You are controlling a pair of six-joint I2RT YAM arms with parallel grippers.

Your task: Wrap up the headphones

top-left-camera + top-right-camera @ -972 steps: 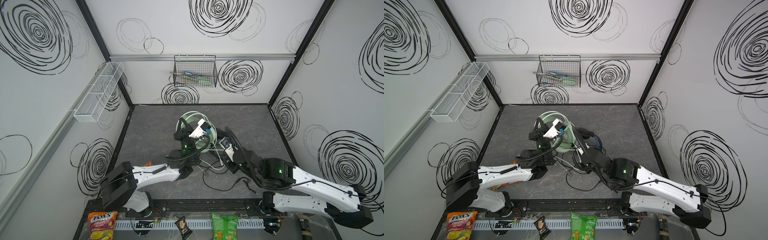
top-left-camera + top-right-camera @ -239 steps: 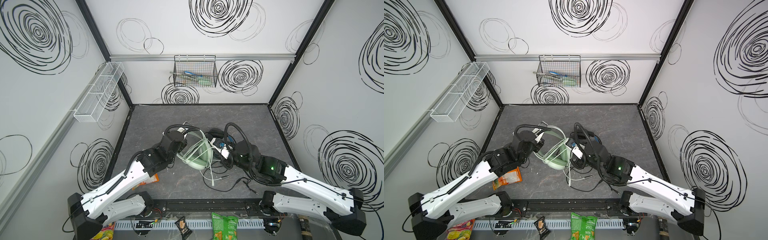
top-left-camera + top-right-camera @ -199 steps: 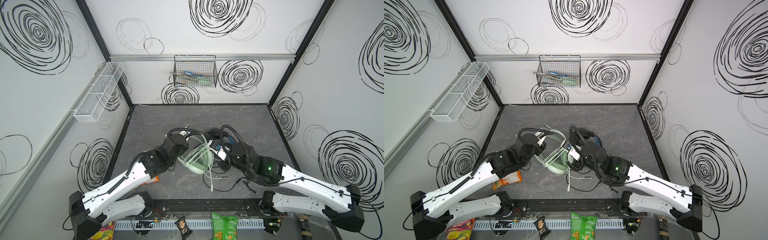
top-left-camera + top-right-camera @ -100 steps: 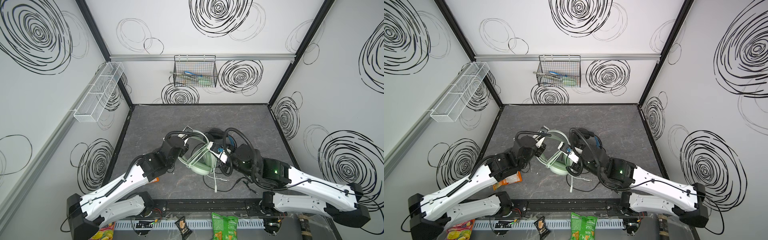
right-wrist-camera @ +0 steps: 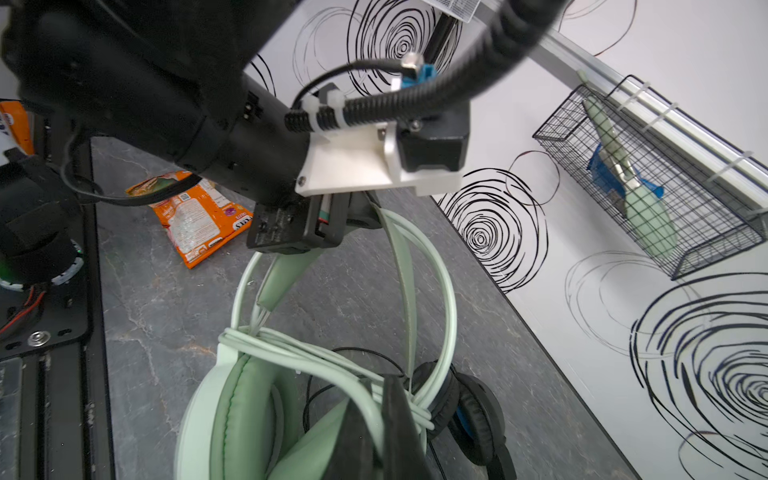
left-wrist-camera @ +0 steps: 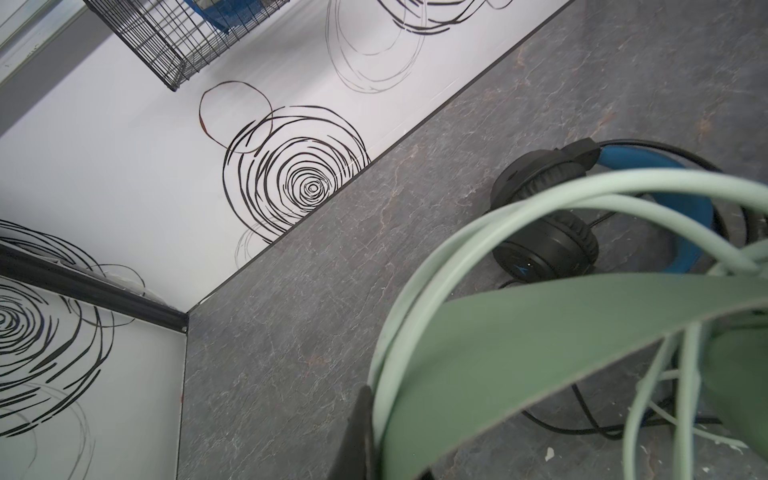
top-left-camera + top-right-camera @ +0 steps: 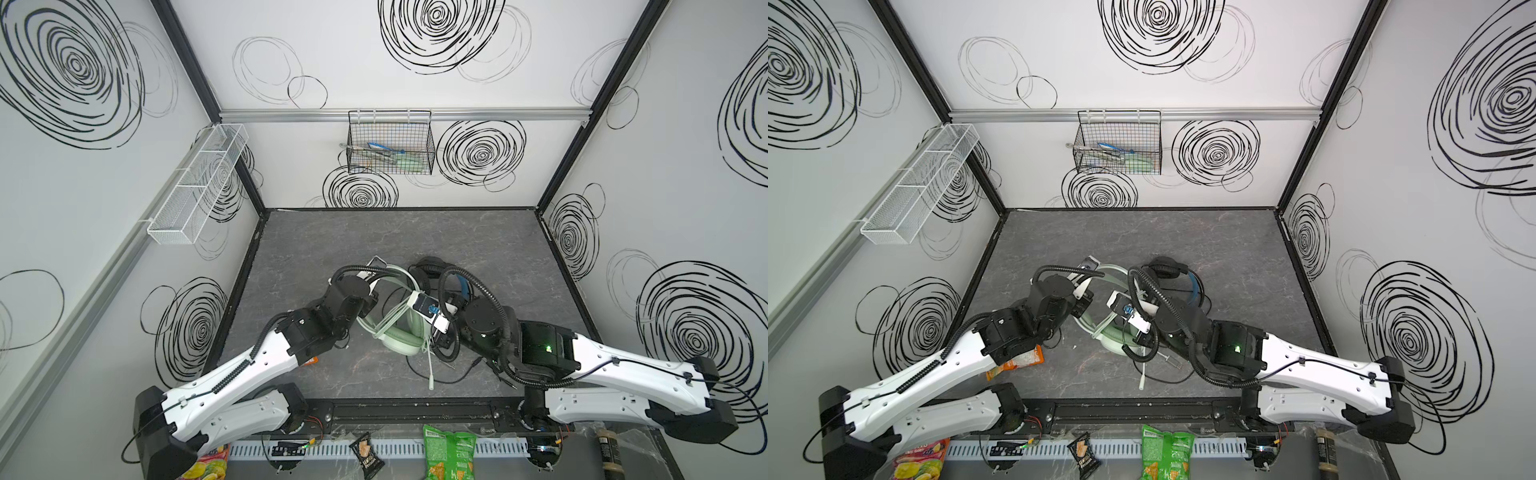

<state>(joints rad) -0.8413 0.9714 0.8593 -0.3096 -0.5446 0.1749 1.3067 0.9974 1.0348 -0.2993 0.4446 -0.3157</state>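
Mid-frame in both top views, the left gripper (image 5: 328,226) clamps the headband (image 5: 286,274) of the mint-green headset (image 7: 401,338) while the right gripper (image 5: 380,415) is pinched shut on its white cable (image 5: 291,347) (loops already cross the earcups (image 5: 232,407)), so the next turn wants laying taut, clear of the black headset (image 7: 430,266) just above.

2 white arms (image 7: 249,365), black joints (image 7: 349,291), ribbed black cables (image 5: 374,106)

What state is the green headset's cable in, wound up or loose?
Partly wound: white cable loops cross the mint-green headset, but the plug end trails free.
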